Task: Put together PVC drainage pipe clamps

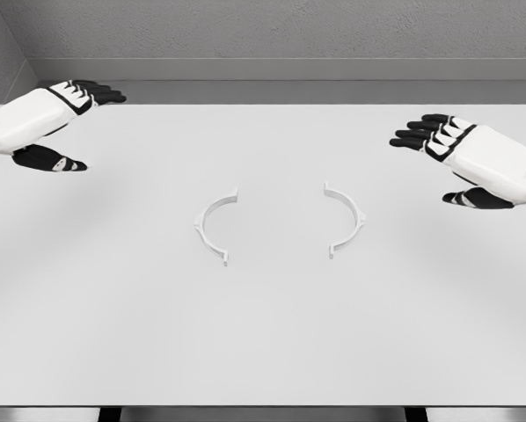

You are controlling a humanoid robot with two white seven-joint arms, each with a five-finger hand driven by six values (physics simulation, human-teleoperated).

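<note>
White desk (pixel 263 352) with two white semicircular plastic clamp halves at frame centre, well apart, open sides facing: left half (pixel 215 224), right half (pixel 346 220). Right hand (pixel 448 158), right edge, and left hand (pixel 56 123), upper left: fingers spread, holding nothing.

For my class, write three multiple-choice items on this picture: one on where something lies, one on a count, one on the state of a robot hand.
1. Where do the clamp halves lie?
A. mid-table, apart
B. in a box
C. stacked at the far edge

2. How many clamp halves show?
A. one
B. two
C. four

3. What does the left robot hand hold?
A. a pipe
B. a clamp half
C. nothing

Answers:
1 A: the left clamp half and right clamp half rest on the table with a gap between.
2 B: only those two arcs show.
3 C: the left robot hand hovers open, like the right robot hand.
</note>
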